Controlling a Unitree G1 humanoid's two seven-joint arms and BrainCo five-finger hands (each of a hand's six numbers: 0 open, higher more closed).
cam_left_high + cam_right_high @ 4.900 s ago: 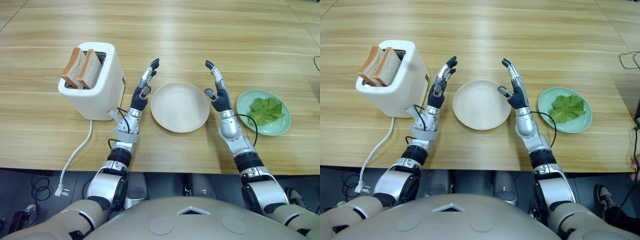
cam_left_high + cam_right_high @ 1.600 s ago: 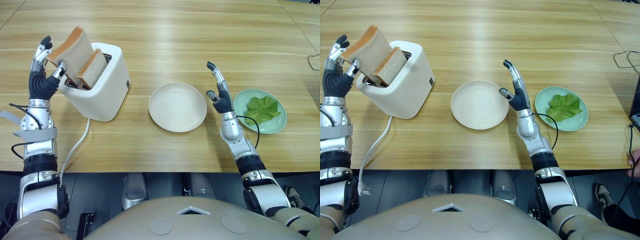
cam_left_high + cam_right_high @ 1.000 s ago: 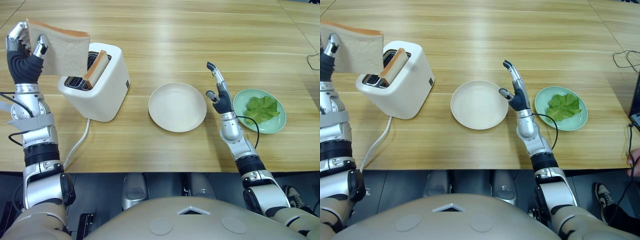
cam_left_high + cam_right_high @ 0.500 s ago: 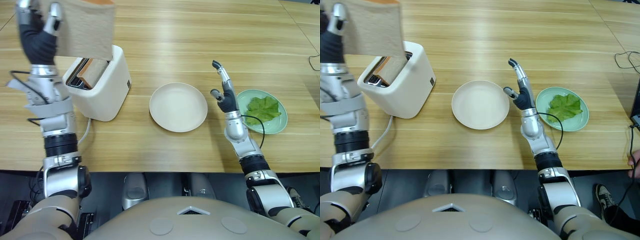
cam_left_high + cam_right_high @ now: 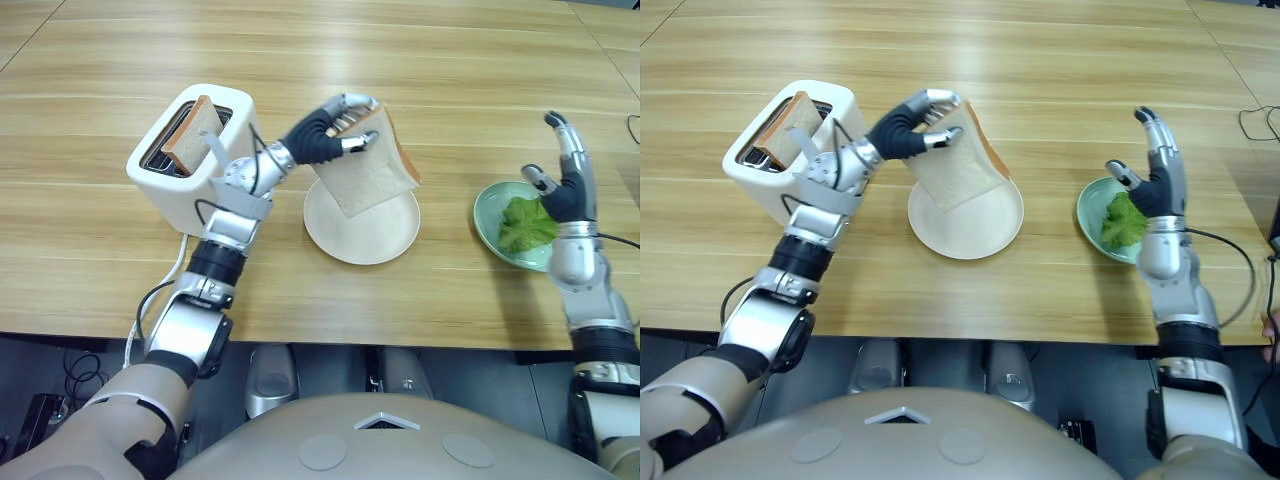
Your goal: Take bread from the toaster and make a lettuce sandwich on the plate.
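The square slice of brown-crusted white bread (image 5: 370,168) hangs tilted over the round beige plate (image 5: 372,238), its upper left edge pinched in the left hand (image 5: 335,125). On so thin a hold it could slip, or land half off the rim. The right hand (image 5: 566,186), fingers spread and empty, stands over the green lettuce dish (image 5: 488,222) at the right.

Both eye views look forward and steeply down from the head, sharing the counter (image 5: 420,60) close below.

Toaster (image 5: 170,192) left, plate (image 5: 378,240) centre with a bread slice (image 5: 368,172) over it, lettuce dish (image 5: 489,210) right.
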